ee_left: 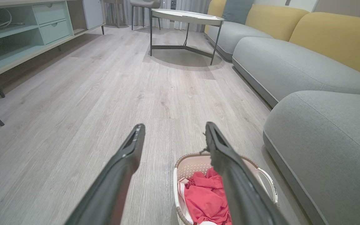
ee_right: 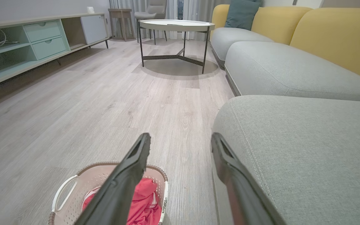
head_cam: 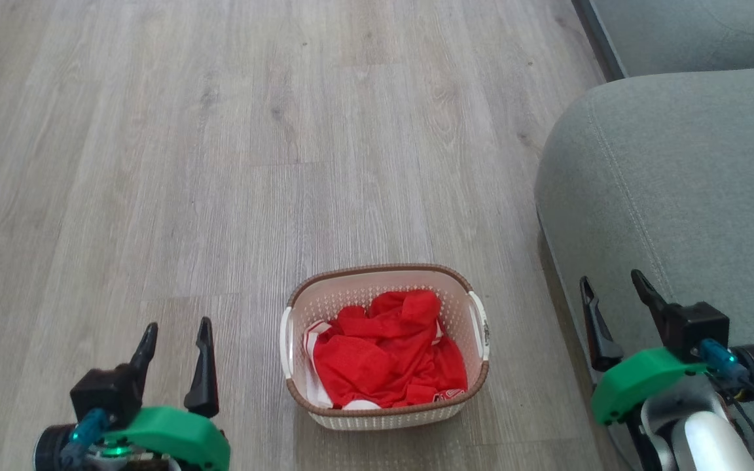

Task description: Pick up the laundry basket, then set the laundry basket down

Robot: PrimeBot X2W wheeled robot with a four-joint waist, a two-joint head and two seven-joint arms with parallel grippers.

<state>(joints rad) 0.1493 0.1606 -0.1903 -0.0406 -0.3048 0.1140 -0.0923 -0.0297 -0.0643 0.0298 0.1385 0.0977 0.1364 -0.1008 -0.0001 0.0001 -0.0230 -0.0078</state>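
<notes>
While the laundry basket (head_cam: 387, 418) stands flat on the floor (head_cam: 220, 163) with neither hand touching it, the task looks to be at its end: as I judge it, both the lift and the setting-down are done, and only drawing back and closing the empty hands is left. The left hand (head_cam: 178, 325) hangs to the left of the basket and the right hand (head_cam: 611, 279) to its right. Each is clear of it, with its two dark fingers spread wide and nothing between them. The basket sits upright with its brown rim level and a crumpled red garment (head_cam: 390, 356) with white trim inside. A white handle (head_cam: 482, 327) on each short side faces outward toward a hand, and these seem to have been the holds. The floor is pale grey wood-look planking, smooth and bare all round the basket. Just to the right of the basket rises the rounded seat of a grey sofa (head_cam: 678, 196), and the right hand hangs close by its edge. Beyond the basket and well apart from it stands a round table (ee_left: 186, 15) on dark metal legs. The sofa runs on past that table, with yellow back cushions (ee_right: 339, 37) and a teal cushion (ee_right: 241, 14). Far to the basket's left runs a long low sideboard (ee_right: 42, 34) with pale green drawers and open shelves. A grey chair (ee_right: 155, 9) and curtains close the far end.
</notes>
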